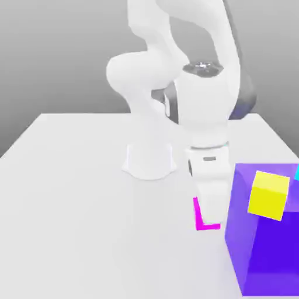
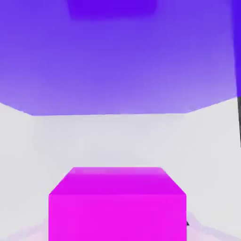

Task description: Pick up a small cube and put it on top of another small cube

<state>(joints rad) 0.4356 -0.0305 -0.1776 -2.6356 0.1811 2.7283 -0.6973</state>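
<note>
The small cube point(image 1: 198, 215), tiny and bright magenta, rests on the white table point(image 1: 70, 204) under the arm's hand, which covers most of it. In the hand view the same magenta cube point(image 2: 117, 207) sits close up between the jaws. My gripper point(image 1: 210, 214) points straight down and is shut on it. The other small cube point(image 1: 268, 194), bright yellow and a little bigger, lies toward the exterior view's right. It shows against the upper part of a huge purple cube, and I cannot tell whether the two touch.
The huge purple cube point(image 1: 266, 245) stands just beside the magenta cube on the exterior view's right, and its face rises ahead in the hand view point(image 2: 117, 56). A sliver of something cyan point(image 1: 296, 172) shows at the right edge. The arm's white base point(image 1: 149, 160) stands behind.
</note>
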